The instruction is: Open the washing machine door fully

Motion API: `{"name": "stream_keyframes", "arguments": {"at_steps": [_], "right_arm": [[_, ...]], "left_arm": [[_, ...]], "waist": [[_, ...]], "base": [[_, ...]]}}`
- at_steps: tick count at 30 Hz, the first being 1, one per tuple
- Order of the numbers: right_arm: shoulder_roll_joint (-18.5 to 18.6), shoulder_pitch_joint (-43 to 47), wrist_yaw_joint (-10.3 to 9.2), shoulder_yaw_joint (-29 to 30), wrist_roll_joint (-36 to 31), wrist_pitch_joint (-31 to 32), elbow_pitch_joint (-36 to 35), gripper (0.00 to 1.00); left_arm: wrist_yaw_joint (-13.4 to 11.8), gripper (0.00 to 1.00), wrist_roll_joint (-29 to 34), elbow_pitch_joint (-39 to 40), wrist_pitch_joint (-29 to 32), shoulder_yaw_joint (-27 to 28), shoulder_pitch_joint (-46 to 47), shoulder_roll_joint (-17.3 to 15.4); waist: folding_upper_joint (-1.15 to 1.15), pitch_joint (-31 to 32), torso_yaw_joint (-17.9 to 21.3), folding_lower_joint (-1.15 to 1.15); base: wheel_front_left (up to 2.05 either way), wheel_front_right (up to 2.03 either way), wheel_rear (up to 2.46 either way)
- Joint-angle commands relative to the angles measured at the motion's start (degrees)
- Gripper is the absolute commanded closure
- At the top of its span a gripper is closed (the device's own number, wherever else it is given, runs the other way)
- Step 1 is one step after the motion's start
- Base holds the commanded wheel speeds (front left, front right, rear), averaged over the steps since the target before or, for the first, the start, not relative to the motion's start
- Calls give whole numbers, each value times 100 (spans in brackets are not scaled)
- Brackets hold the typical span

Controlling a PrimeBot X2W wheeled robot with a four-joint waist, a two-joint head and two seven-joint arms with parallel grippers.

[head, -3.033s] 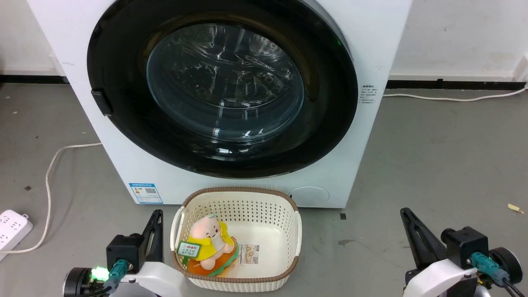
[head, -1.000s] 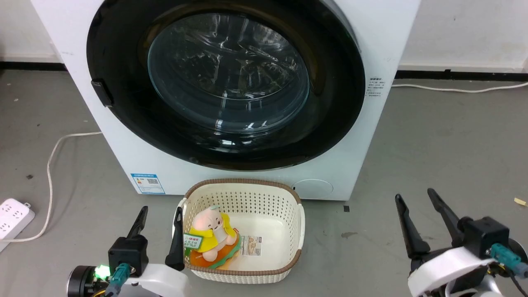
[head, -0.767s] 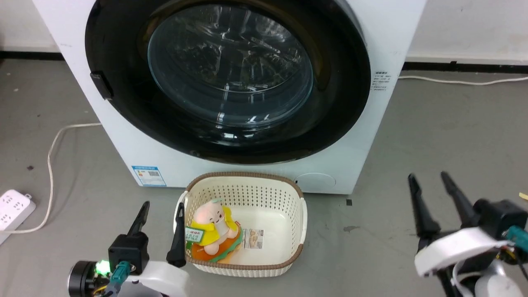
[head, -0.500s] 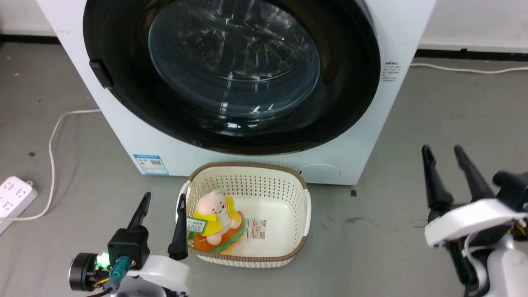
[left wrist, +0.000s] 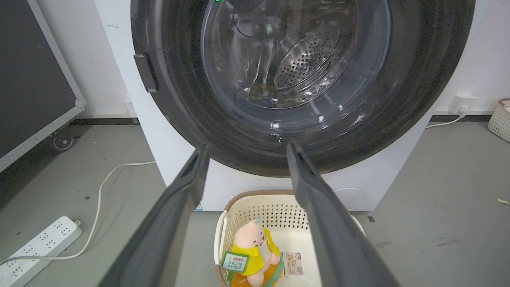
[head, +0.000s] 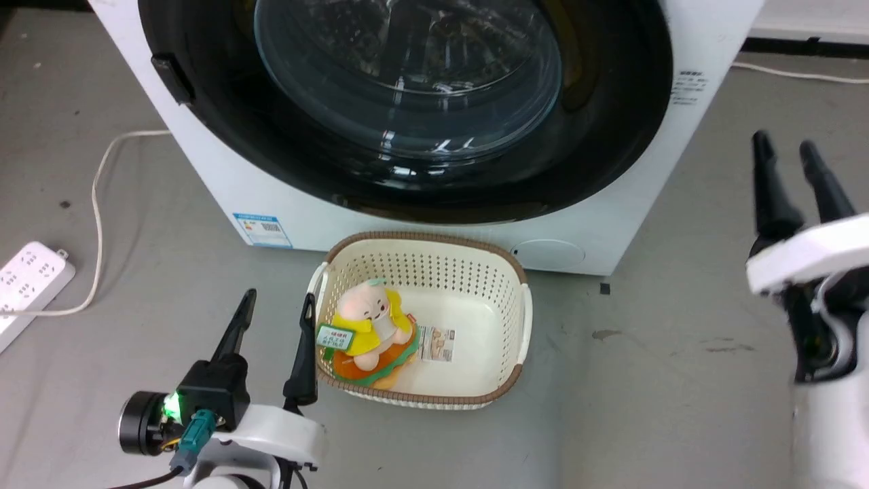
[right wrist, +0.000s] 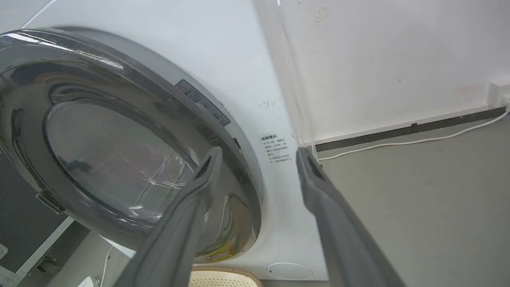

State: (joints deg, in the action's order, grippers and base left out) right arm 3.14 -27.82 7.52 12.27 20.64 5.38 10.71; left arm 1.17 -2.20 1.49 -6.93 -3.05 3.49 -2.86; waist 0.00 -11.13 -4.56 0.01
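Centrally, glossy round black door (head: 475,183), bulging clear glass bowl (head: 407,75).

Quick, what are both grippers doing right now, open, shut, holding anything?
Left gripper: open, holding nothing.
Right gripper: open, holding nothing, not yet on the washing machine door.
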Motion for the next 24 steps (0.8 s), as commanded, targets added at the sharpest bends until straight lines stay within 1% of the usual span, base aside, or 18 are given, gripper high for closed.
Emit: {"name": "stream_keyframes", "arguments": {"at_steps": [1,2,5,10,18,24], "right_arm": [[-12,-222,-1,74,112,39,70,79],[-12,-333,-1,125,169,81,139,100],[-13,-681,-1,316,410,249,415,100],[-14,-1249,-1,600,620,603,861,100],[-16,-2167,-2,1128,999,1427,1659,100],[-9,-2758,-2,1548,1120,1991,2187,100]], "left_arm": [[5,0,-19,33,-53,-12,108,-1],[7,0,-24,35,-65,-20,125,-1],[10,0,-42,42,-101,-42,171,-1],[8,0,-74,54,-161,-86,240,-1],[8,0,-127,61,-256,-166,346,-1],[-3,0,-172,79,-328,-232,408,-1]], "waist": [[0,-54,-38,-1],[0,-85,-55,-1],[0,-173,-106,-1],[0,-319,-188,-1],[0,-528,-327,-1],[0,-664,-443,-1]], "base": [[0,0,0],[0,0,0],[0,0,0],[0,0,0],[0,0,0],[0,0,0]]}}
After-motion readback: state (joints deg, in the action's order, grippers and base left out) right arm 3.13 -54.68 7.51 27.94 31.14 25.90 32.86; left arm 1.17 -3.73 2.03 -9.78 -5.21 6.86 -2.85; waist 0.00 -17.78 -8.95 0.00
